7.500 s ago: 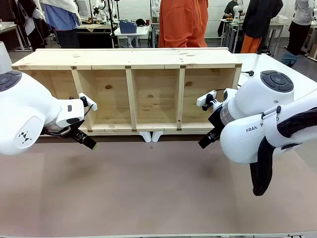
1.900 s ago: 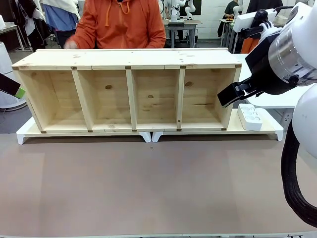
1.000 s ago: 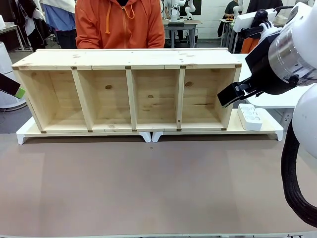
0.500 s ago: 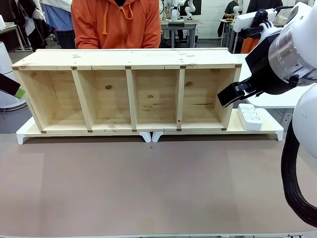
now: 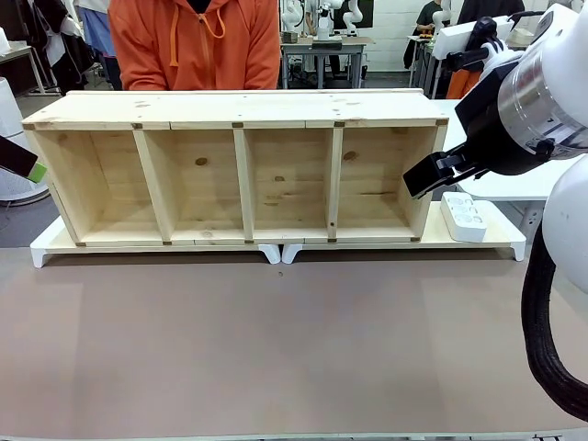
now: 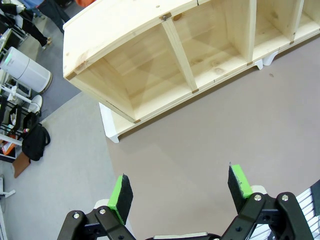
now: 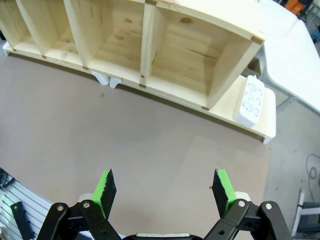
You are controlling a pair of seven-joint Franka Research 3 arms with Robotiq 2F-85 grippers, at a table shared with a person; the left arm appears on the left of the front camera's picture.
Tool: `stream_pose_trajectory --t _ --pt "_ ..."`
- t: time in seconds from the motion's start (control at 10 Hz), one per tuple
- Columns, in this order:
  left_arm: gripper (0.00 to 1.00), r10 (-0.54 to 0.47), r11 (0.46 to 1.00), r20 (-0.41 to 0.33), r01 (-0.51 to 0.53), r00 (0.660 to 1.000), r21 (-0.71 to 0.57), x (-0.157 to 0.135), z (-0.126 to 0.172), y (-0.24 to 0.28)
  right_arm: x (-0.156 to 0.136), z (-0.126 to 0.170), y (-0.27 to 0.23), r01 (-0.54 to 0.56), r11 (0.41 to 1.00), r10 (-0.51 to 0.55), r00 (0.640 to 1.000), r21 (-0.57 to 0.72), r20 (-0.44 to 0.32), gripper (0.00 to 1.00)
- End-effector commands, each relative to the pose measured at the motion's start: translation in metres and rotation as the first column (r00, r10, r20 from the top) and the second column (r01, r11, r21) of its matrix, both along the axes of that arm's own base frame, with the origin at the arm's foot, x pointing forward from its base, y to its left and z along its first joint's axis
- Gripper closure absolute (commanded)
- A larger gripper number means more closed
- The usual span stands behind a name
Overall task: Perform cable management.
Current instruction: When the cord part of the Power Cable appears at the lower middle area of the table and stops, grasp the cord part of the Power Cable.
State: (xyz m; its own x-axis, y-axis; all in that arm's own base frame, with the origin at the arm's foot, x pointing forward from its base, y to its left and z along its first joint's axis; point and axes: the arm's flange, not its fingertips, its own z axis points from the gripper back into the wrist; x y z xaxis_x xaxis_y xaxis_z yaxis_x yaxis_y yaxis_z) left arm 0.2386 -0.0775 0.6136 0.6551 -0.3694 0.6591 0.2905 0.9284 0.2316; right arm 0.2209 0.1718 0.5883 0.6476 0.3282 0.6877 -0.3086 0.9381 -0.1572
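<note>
A long pale wooden shelf unit with four open compartments [image 5: 243, 110] lay on its side across the far part of the brown surface [image 5: 276, 349], resting on a low white base [image 5: 276, 250]. A white rectangular multi-socket power strip [image 5: 463, 217] sat on the right end of that base, just beside the unit's right wall. A person in an orange hoodie [image 5: 193, 46] stood behind the unit, toward its left half.

The right tool [image 7: 164, 192] hung above the surface in front of the unit's right compartments, its green pads [image 7: 106, 192] spread wide and gripping nothing. The left tool [image 6: 180, 192] hung off the unit's left end, over the corner of the surface. Its jaws were also spread apart, with only bare surface seen between them. Both tools were well apart from the power strip and the unit. Where the thin black power cord lay could not be told.
</note>
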Motion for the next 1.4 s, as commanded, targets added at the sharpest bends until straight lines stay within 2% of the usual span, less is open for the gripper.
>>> stream_pose_trajectory --t 0.0,1.3 --pt "0.0 0.003 1.0 0.002 -0.003 1.0 -0.002 0.0017 -0.0003 -0.0009 0.0002 -0.0003 0.0001 -0.004 1.0 0.004 1.0 -0.007 0.001 0.0" --pt "0.0 0.003 1.0 0.002 -0.003 1.0 -0.002 0.0017 -0.0003 -0.0009 0.0002 -0.0003 0.0001 -0.004 1.0 0.004 1.0 -0.007 0.001 0.0"
